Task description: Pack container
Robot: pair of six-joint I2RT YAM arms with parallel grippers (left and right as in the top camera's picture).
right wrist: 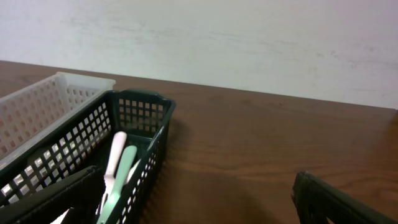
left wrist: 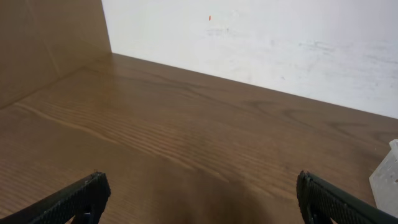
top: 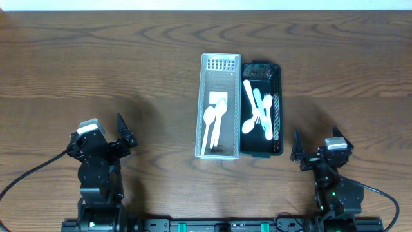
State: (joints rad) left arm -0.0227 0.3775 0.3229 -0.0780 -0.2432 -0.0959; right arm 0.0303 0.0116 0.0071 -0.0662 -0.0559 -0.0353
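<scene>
**On the counter: two cutlery baskets, both hands released**

Across the overhead view we see a dark brown wooden counter with a strong grain running left to right. From the wrist cameras we see a plain white wall rising behind its far edge. A brown panel stands at the left end.

Near the middle of the counter stand two long, narrow baskets, side by side, with their long walls together and seemingly touching. The clear basket, on the left, is translucent white plastic with a perforated far end. The black basket, on the right, is a dark lattice of square holes.

In the clear basket we count two white spoons lying lengthwise with their bowls toward the far end. Beside them lies a small flat white piece that we cannot identify. In the black basket a loose heap of cutlery mixes a white spoon, two white forks and a pale green piece. The right wrist view shows a white handle and a pale green handle lying together inside it.

Our left hand is at the front left of the counter, well apart from the baskets. Its fingers are spread and it grasps nothing. Our right hand is at the front right, near the black basket's near corner, likewise released and empty.
</scene>
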